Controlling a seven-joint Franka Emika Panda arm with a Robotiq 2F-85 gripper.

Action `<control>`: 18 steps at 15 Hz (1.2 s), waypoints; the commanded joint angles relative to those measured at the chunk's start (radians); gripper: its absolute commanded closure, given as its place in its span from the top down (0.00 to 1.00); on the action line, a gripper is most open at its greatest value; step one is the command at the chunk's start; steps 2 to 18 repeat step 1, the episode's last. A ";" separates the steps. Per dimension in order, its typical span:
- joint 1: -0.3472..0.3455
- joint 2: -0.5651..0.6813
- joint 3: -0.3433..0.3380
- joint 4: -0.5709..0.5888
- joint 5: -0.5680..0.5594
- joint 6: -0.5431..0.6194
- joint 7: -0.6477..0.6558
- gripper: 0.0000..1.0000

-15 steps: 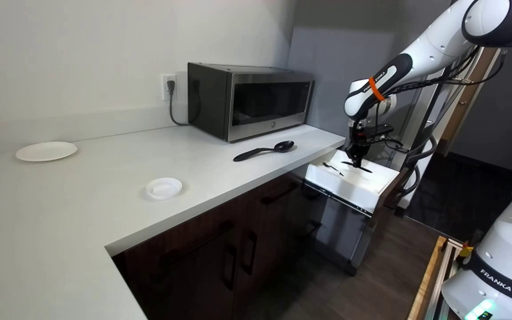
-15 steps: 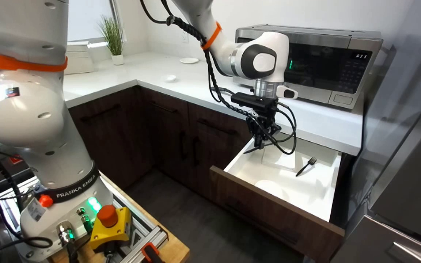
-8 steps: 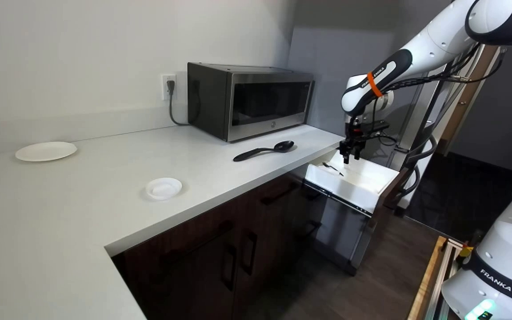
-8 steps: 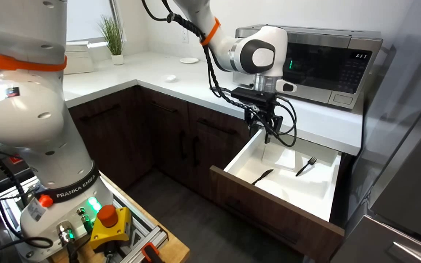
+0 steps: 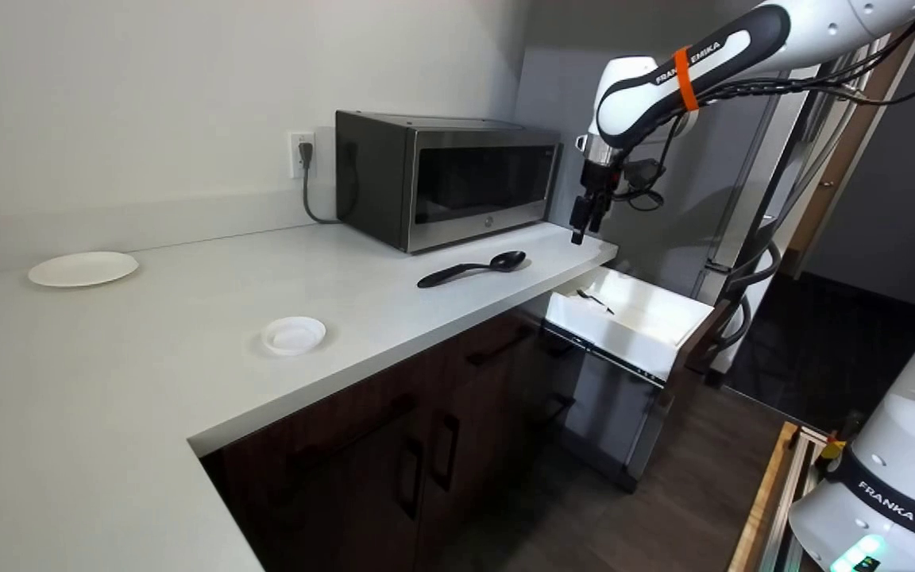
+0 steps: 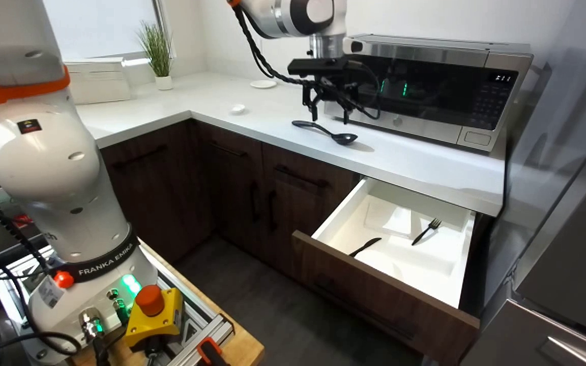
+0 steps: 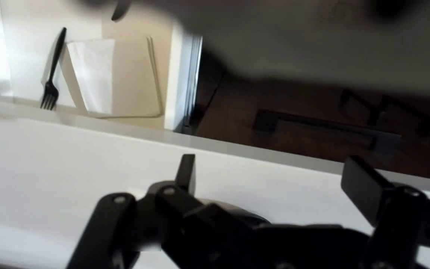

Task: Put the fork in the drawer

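Observation:
The black fork lies inside the pulled-out white drawer, on its floor towards the back. In the wrist view, the whole fork shows at upper left. A black knife rests in the same drawer near its front panel. Above the countertop, in front of the microwave, hangs my gripper, pointing down. Its fingers stand wide apart with nothing gripped, clear in the wrist view too. Fork and knife are both well apart from it.
A black spoon lies on the counter below the gripper. The microwave stands close behind. Inside the drawer are a flat white square and a round white item. A small white dish and plate sit farther along.
My gripper was over the drawer with the knife between its fingers; it opened and the knife came to rest in the drawer. The arm then rose and moved over the counter.

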 commanded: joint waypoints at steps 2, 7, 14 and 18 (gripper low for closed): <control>0.039 -0.040 0.002 -0.010 -0.014 -0.022 -0.005 1.00; 0.039 -0.040 0.002 -0.010 -0.014 -0.022 -0.005 1.00; 0.039 -0.040 0.002 -0.010 -0.014 -0.022 -0.005 1.00; 0.039 -0.040 0.002 -0.010 -0.014 -0.022 -0.005 1.00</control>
